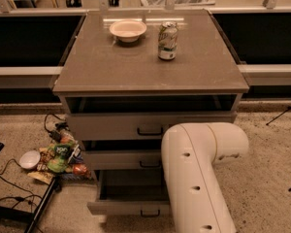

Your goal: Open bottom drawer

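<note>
The bottom drawer [117, 207] sits pulled well out at the foot of the cabinet [136, 69], grey inside showing, so the task looks nearly done; the gripper is hidden under the white arm [194, 178], so I cannot tell its state.

The robot arm [199, 174] is showing as a smooth, cream-white tubular shell, bending at a rounded elbow, with small dark round holes running along its side; its gripper is sitting out of view.

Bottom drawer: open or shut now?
Open. The bottom drawer juts well forward of the middle drawer, its inside exposed. The gripper is out of view, hidden beyond the arm.
</note>
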